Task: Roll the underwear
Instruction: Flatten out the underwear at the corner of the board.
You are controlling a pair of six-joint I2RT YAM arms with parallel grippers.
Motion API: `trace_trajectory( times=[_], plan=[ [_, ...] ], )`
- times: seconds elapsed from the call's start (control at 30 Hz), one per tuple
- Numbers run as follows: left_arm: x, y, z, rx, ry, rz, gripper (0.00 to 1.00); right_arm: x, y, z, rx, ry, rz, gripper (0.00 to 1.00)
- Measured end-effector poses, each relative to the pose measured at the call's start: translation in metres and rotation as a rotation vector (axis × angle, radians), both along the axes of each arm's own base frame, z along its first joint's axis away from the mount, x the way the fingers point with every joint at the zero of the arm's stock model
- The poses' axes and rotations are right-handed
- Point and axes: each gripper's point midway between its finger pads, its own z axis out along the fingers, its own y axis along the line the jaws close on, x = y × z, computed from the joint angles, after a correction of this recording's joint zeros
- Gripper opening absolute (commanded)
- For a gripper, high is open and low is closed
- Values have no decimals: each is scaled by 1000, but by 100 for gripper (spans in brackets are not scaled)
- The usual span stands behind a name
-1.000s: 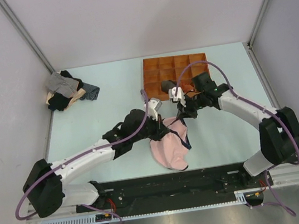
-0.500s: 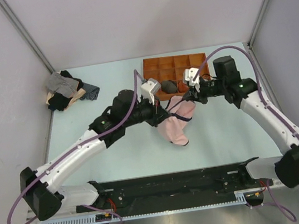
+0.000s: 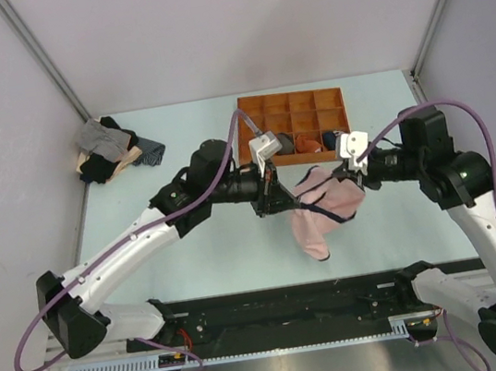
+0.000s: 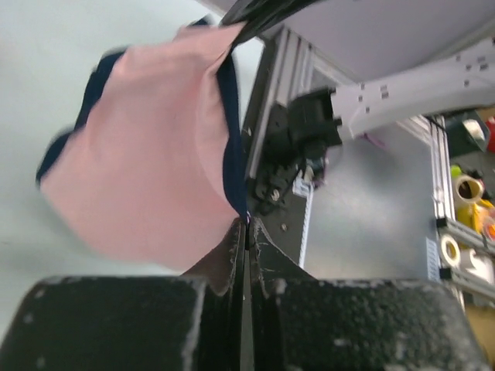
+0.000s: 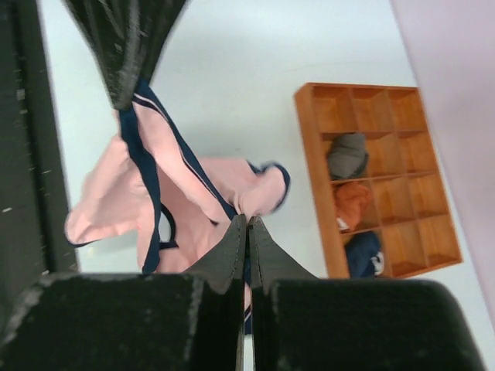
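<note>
The underwear (image 3: 319, 212), light pink with dark navy edging, hangs in the air between my two grippers above the table's middle right. My left gripper (image 3: 290, 202) is shut on its left waist edge; in the left wrist view the pink cloth (image 4: 147, 154) hangs from the pinched navy edge at my left gripper (image 4: 247, 226). My right gripper (image 3: 353, 176) is shut on the other waist corner. In the right wrist view the underwear (image 5: 193, 193) stretches from my right gripper (image 5: 247, 220) up to the left fingers (image 5: 128, 46).
An orange wooden organizer (image 3: 324, 99) with square cells stands at the back, holding dark grey (image 5: 346, 154), orange (image 5: 352, 205) and navy (image 5: 363, 253) rolled bundles. A pile of grey, black and tan garments (image 3: 110, 150) lies at the back left. The black base rail (image 3: 294, 305) runs along the near edge.
Both arms have lifted the underwear off the table and carried it rightward. The grippers have moved apart, stretching the waistband between them; the cloth now hangs free.
</note>
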Motion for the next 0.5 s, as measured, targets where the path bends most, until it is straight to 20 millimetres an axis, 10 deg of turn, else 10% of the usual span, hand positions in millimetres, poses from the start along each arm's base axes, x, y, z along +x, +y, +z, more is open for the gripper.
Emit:
trace_trajectory(
  times=[0.27, 0.5],
  plan=[
    [-1, 29, -100, 117, 161, 82, 8, -33, 37, -50, -15, 252, 149, 0],
    [65, 119, -224, 252, 382, 578, 44, 49, 119, -185, -71, 625, 2, 16]
  ],
)
